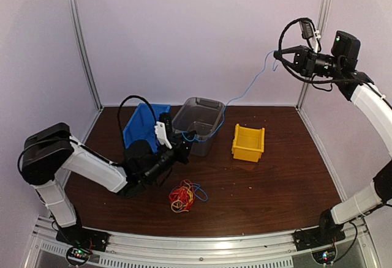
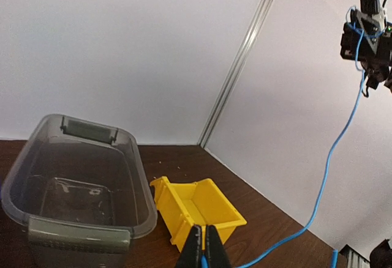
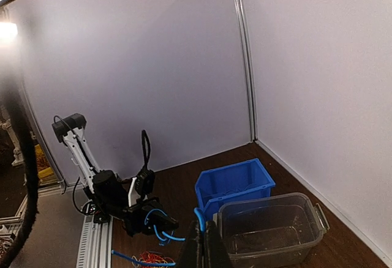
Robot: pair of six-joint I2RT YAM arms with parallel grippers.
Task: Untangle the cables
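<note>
Fingers [image 2: 193, 249] of the left gripper [image 2: 204, 248] are pressed together on a thin blue cable [image 2: 324, 170], which shows as a blue sliver between the tips in the left wrist view. From this pinch the cable runs out to the right, rises in a slack line across the cell and ends at the right gripper [image 1: 277, 54], held high near the back right corner. That gripper's jaws are likewise closed on the same cable, as the right wrist view shows. One strand is thus lifted and spanned between both arms, passing over the grey transparent bin [image 1: 199, 103] beside the left gripper. Short blue loops hang at the left gripper; whether a tail runs on into the pile cannot be told. The bundle [image 1: 182, 197] of red, yellow-orange and some blue wire lies knotted on the table [image 1: 275, 182], in front of the left gripper and well apart from the yellow bin [image 1: 248, 142] and the blue bin [image 1: 144, 124]. Judged status: early stage. All three bins look empty, one blue strand is drawn out, and the red and yellow-orange wires are not yet separated.
</note>
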